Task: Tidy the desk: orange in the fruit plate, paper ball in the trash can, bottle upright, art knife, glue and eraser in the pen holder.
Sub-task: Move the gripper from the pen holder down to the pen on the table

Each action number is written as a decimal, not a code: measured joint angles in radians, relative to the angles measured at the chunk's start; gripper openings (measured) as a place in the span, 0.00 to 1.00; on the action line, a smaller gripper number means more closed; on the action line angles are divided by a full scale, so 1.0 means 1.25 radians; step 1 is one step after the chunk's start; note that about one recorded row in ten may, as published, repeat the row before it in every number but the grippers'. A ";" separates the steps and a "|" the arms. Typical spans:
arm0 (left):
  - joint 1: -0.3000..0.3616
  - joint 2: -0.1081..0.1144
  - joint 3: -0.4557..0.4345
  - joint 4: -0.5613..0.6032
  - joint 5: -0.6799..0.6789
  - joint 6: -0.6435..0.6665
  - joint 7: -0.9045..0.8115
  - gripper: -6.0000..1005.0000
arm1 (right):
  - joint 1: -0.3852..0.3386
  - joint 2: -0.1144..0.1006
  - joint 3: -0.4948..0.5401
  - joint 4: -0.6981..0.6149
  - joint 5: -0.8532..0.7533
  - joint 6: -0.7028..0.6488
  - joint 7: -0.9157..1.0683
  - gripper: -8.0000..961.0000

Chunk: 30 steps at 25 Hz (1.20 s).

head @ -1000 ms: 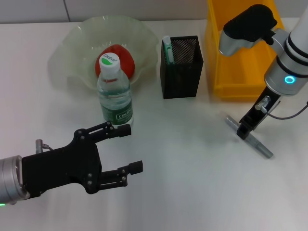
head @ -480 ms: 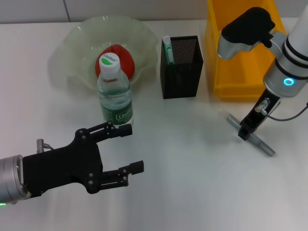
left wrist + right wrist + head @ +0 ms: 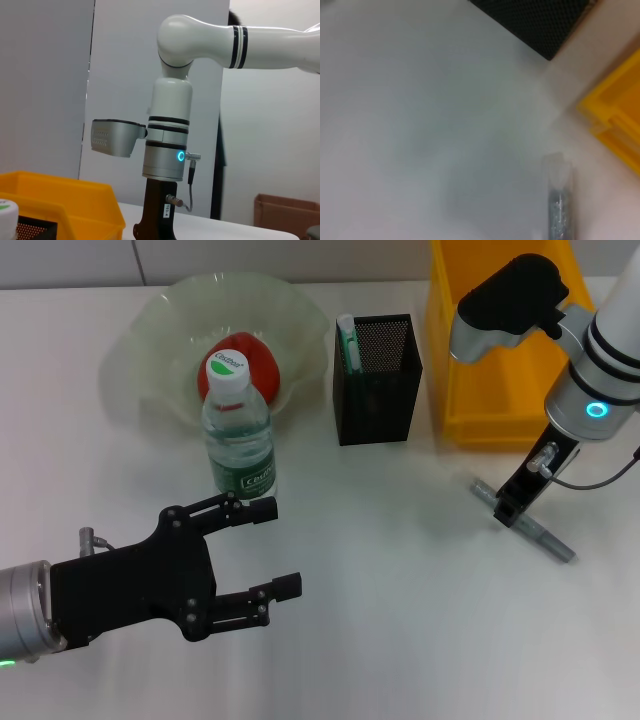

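On the right side of the desk [image 3: 380, 570], right gripper [image 3: 510, 512] sits over the art knife [image 3: 525, 522], which lies flat in front of the yellow bin [image 3: 455, 390]. Can't tell if its fingers are clamped on it or only straddling it. My read: knife pickup is the step in hand. Next I need a confirmed grip, a lift, then a tip-down drop into the pen holder [image 3: 377, 380]. Left gripper [image 3: 265, 550] idles front-left, fingers apart, empty. Bottle [image 3: 238, 435] stands upright by the fruit plate [image 3: 150, 335]; orange is in it.
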 joint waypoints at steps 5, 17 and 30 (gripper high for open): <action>0.000 0.000 0.000 -0.001 0.000 0.000 0.000 0.78 | 0.000 0.000 0.000 0.000 0.000 0.001 0.000 0.28; -0.007 0.001 0.000 -0.002 0.000 -0.009 0.000 0.78 | 0.000 0.000 0.000 0.000 0.002 0.012 -0.002 0.18; -0.015 0.001 0.000 -0.002 0.000 -0.021 0.000 0.78 | 0.007 0.000 0.000 0.012 0.000 0.012 -0.006 0.18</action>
